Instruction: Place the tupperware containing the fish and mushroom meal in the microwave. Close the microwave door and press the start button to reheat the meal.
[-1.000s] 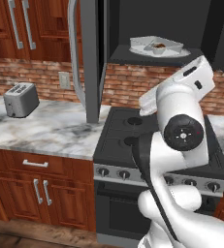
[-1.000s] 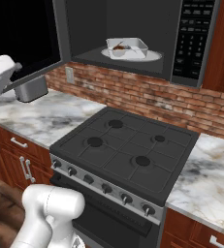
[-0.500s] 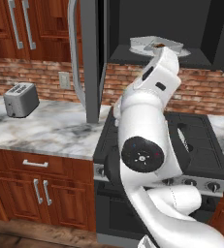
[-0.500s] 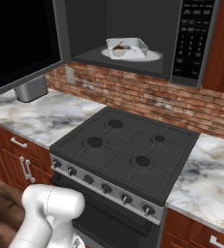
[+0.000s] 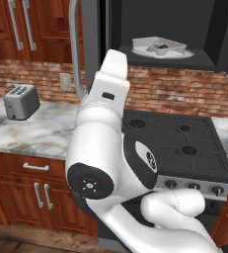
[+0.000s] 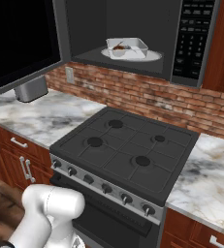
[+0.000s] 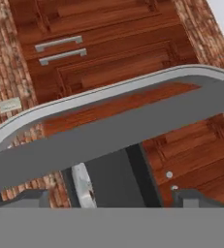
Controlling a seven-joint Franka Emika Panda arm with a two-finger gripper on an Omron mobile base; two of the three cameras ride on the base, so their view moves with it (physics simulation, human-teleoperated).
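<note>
The tupperware [image 5: 159, 46] [image 6: 127, 47] rests on the pale turntable [image 6: 150, 55] inside the microwave [image 6: 133, 29], with a brown piece of the meal [image 6: 118, 48] in it. To the left, the microwave door [image 5: 91, 44] [image 6: 21, 41] stands swung wide. In the left base view my forearm reaches up to the door's edge, beside its silver handle [image 5: 75, 54]. The hand view looks across the grey door edge [image 7: 108, 133] and the handle bar [image 7: 99, 94]. My gripper [image 7: 111, 198] is open with nothing between its fingertips [image 7: 33, 197].
The black control panel [image 6: 193, 34] sits on the microwave's right side. Below it is the black stove [image 6: 128, 150] with knobs along its front. A toaster [image 5: 20, 101] stands on the marble counter [image 5: 41, 131] to the left. Wooden cabinets [image 7: 104, 48] hang behind the door.
My arm has swung left, from in front of the microwave cavity over to the open door's edge. The gripper stays open. The tupperware has not moved.
</note>
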